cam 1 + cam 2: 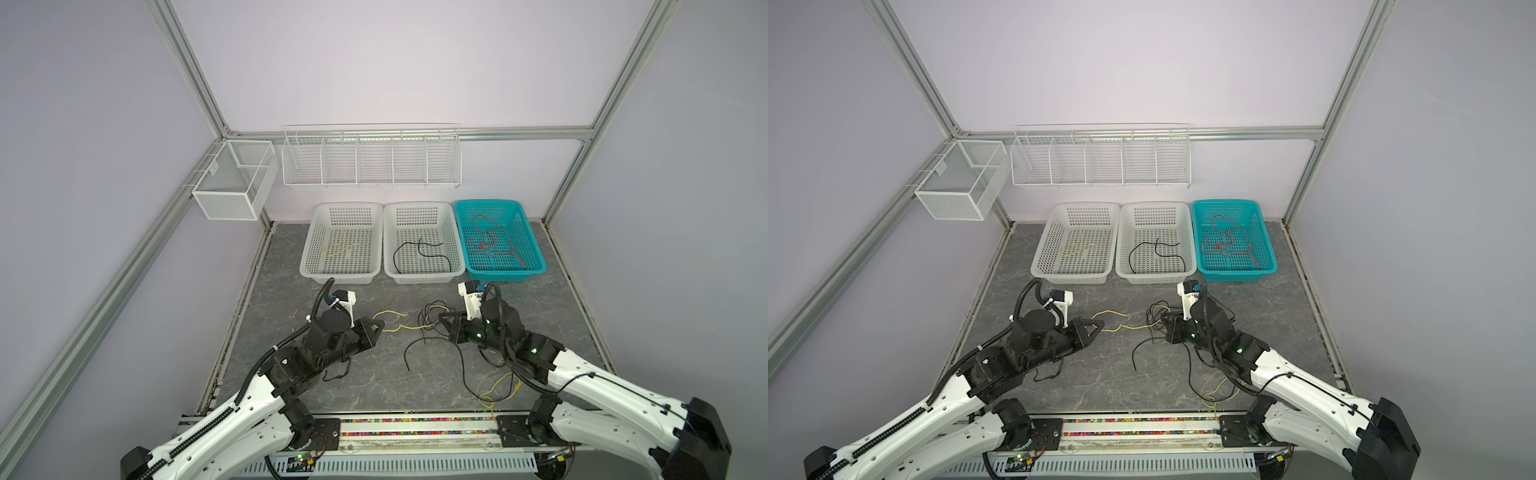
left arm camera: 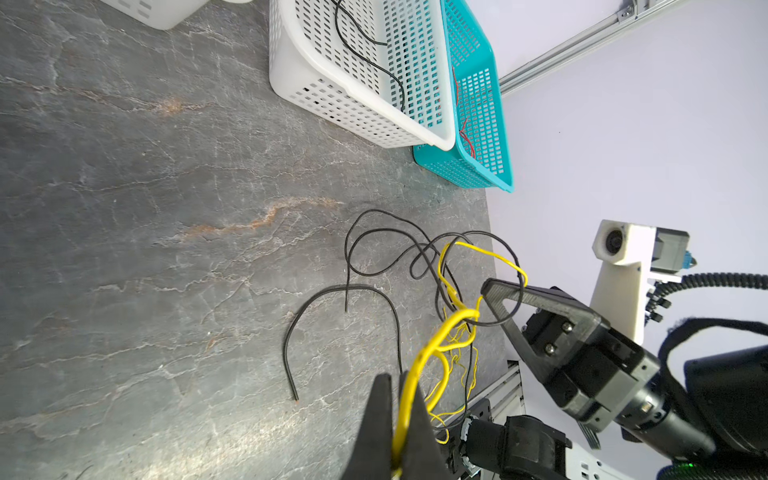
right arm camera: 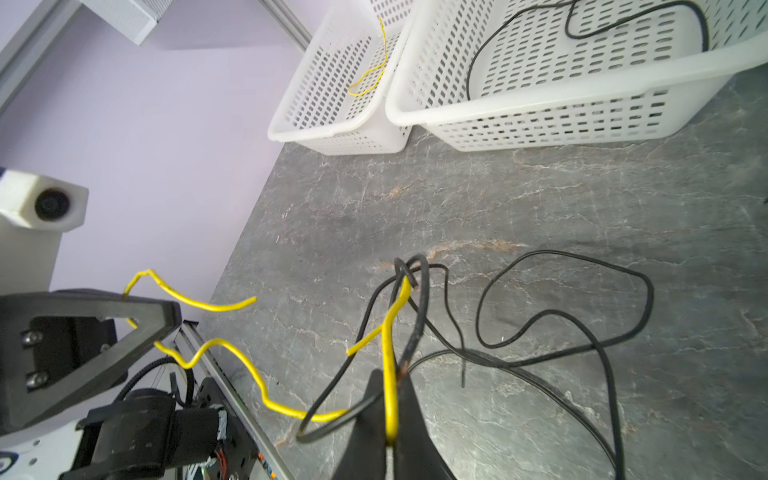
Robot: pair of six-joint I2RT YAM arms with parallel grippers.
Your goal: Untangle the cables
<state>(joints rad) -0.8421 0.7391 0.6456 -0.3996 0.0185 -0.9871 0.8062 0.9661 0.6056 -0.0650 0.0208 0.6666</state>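
tabletop [image 1: 353, 374]: grey, veined | resting on it: two white baskets [image 1: 340, 277], teal basket [image 1: 505, 275], black and yellow cables [image 2: 361, 286]

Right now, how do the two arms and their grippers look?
The left arm and right arm have white shells, black joints and black corrugated hoses. The left gripper and right gripper have black triangular fingers. White camera mounts sit on both wrists.
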